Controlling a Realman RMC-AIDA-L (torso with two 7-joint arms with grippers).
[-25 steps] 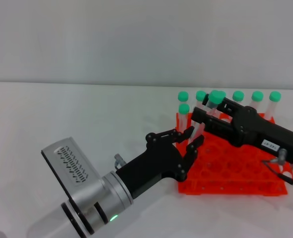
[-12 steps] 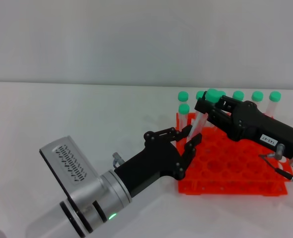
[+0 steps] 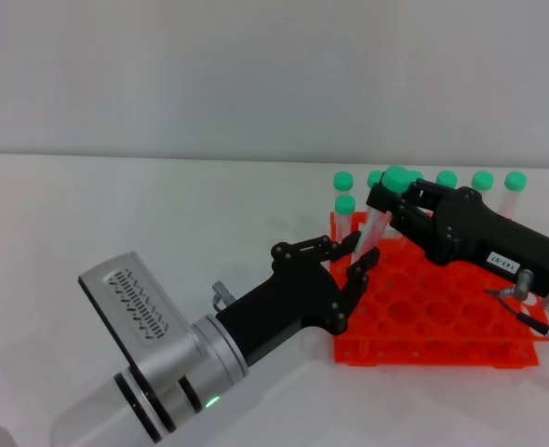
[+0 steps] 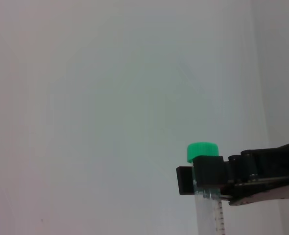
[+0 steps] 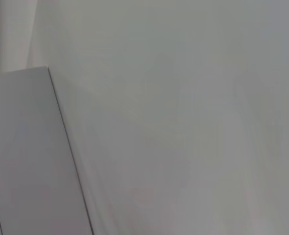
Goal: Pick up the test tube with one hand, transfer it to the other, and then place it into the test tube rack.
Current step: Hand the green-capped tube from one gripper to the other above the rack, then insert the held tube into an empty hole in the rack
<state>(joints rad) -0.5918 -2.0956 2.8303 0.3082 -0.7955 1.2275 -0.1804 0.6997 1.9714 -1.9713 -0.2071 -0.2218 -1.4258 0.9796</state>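
Note:
The test tube [image 3: 377,223], clear with a green cap, hangs tilted over the far left corner of the orange-red test tube rack [image 3: 442,321]. My right gripper [image 3: 388,199], black with a white label, is shut on it just below the cap. The left wrist view shows the same hold: the right gripper [image 4: 203,178] clamps the test tube [image 4: 209,215] under the green cap. My left gripper [image 3: 356,253], black and pronged, stands nearly closed at the rack's left edge, its fingertips [image 3: 367,260] gripping the tube's lower end. The right wrist view shows only pale surfaces.
Several other green-capped tubes [image 3: 482,181] stand upright along the rack's back row, and one [image 3: 345,205] stands at its left edge. White tabletop [image 3: 144,214] spreads to the left and front of the rack.
The right gripper has closed on the tube. The left gripper has barely moved, fingers nearly closed.

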